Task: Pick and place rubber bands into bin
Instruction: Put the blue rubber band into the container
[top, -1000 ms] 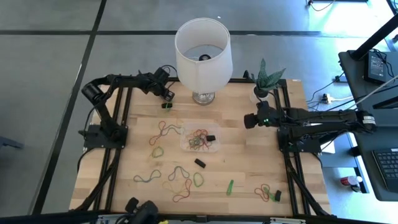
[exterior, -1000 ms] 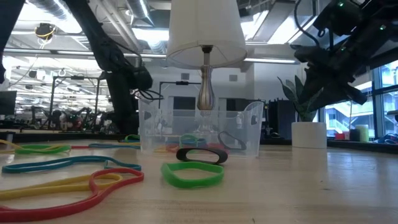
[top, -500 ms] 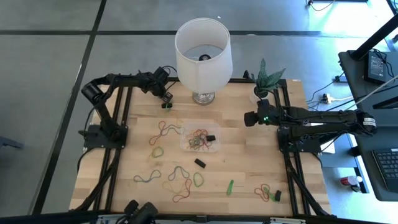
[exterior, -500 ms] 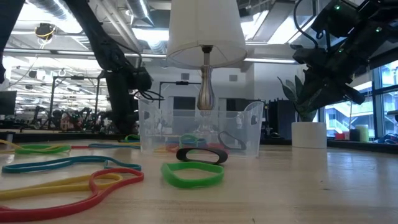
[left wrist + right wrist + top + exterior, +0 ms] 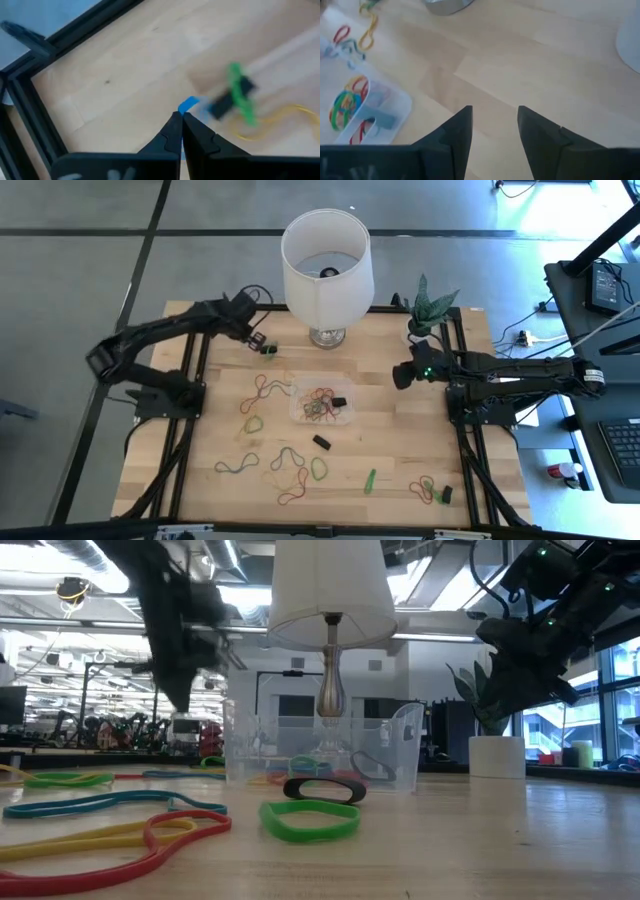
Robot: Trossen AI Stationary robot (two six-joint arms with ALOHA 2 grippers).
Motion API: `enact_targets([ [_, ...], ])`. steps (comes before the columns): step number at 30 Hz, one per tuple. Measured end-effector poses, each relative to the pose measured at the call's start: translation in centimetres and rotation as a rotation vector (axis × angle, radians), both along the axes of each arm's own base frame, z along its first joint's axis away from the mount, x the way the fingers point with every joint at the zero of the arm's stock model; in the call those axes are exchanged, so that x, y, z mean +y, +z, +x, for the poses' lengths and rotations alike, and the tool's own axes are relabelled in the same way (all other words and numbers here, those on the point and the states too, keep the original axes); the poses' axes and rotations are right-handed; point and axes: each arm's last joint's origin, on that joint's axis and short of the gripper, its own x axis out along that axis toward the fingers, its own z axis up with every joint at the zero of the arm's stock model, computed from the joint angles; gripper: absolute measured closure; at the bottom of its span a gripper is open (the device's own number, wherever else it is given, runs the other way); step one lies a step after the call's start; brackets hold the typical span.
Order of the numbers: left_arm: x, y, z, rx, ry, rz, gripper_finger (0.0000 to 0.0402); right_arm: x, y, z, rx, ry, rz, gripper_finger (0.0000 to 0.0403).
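Two grippers are in view. The left gripper point(image 5: 254, 340) sits over the table's far-left area near the lamp base point(image 5: 327, 337), its fingers point(image 5: 172, 135) pressed together on a small blue rubber band point(image 5: 188, 104). The right gripper point(image 5: 400, 373) hangs right of the bin point(image 5: 322, 404), jaws apart and empty. Several rubber bands point(image 5: 318, 408) lie inside the bin; many others point(image 5: 280, 470) are scattered over the table point(image 5: 400, 440).

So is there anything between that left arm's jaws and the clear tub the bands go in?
Nothing visible blocks it. The left gripper, jaws shut, hangs near the table's far left edge; between it and the bin lie only bare wood, flat rubber bands and a small black block with a green band around it. The lamp stands off to the side.
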Motion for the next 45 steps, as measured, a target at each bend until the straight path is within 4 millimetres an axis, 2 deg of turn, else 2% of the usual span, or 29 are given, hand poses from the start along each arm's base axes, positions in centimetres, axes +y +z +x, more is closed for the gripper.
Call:
enact_targets([
  [5,-4.5,3.1,1.4,-0.108,-0.192,0.038,0.0399,0.1,0.0,0.0,0.023,0.073,-0.017,0.0243],
  [8,-7.1,4.6,2.8,-0.124,-0.231,0.051,0.0399,0.1,0.0,0.0,0.034,0.104,-0.029,0.0243],
  [13,-11.0,6.7,6.5,-0.179,-0.308,0.115,0.0399,0.1,0.0,0.1,0.055,0.154,-0.056,0.0243],
  [17,-13.0,7.5,10.0,-0.174,-0.373,0.157,0.0399,0.2,0.0,0.1,0.059,0.171,-0.061,0.0243],
  [22,-13.9,6.7,14.2,-0.144,-0.432,0.114,0.0399,0.2,0.0,0.1,0.053,0.190,-0.040,0.0243],
  [29,-14.6,3.6,18.6,-0.079,-0.481,0.029,0.0399,0.4,-0.1,0.1,0.048,0.213,-0.018,0.0243],
  [38,-16.7,-0.5,21.4,-0.063,-0.571,-0.095,0.0399,0.5,-0.3,-0.1,0.078,0.229,0.008,0.0243],
  [45,-17.5,-3.1,22.2,-0.004,-0.581,-0.116,0.0396,0.5,-0.4,-0.2,0.085,0.232,0.013,0.0243],
])
